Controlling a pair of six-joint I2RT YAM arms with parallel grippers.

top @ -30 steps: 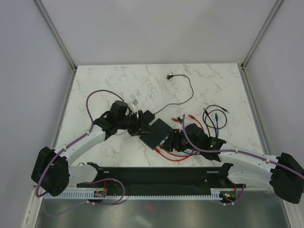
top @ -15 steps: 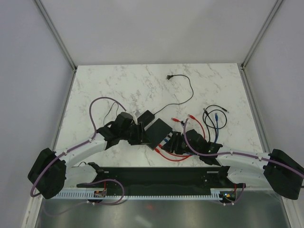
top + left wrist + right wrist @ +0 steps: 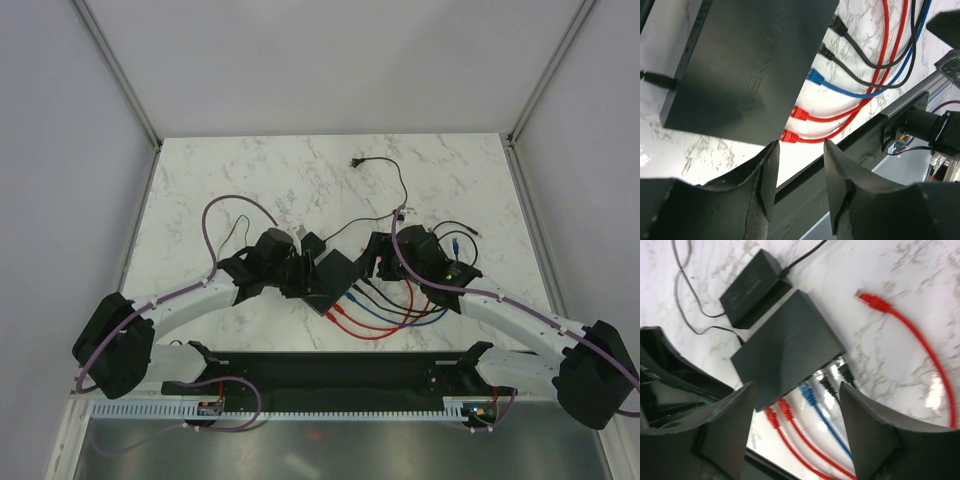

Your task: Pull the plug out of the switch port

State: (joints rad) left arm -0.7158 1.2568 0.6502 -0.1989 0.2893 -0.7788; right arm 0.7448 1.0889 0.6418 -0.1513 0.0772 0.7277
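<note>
**Table [image 3: 250, 170].** White marble top. Both arms reach in from the near edge and meet around the middle of it.

**Switch [image 3: 335, 273].** Flat matte-black box lying on the table between the two grippers. Its port edge faces the near-right side.

**Smaller black box [image 3: 313, 243].** Lies just beside the switch on its far side. A thin black cord [image 3: 397, 195] runs from it toward the back of the table.

**Right gripper [image 3: 795, 386].** Jaws spread wide with nothing between them. It hangs above the switch's port edge. In the wrist view, the fingers [image 3: 727, 420] frame the row of plugs without touching them.

**Left gripper [image 3: 800, 145].** Jaws parted by a narrow gap and gripping nothing. The fingertips [image 3: 771, 165] sit at the near corner of the switch. Whether they touch its edge cannot be told.

**Cables.** Red cables [image 3: 860, 107], a blue cable [image 3: 867, 92] and black cables [image 3: 880, 60] curve away from the port edge across the marble.

**Plugs.** Five are seated in the switch ports, in a row:
- two red plugs [image 3: 800, 112]
- one blue plug [image 3: 815, 76]
- two black plugs [image 3: 826, 50]

A loose red plug [image 3: 871, 300] lies on the table, well apart from the switch, and connects to nothing.
</note>
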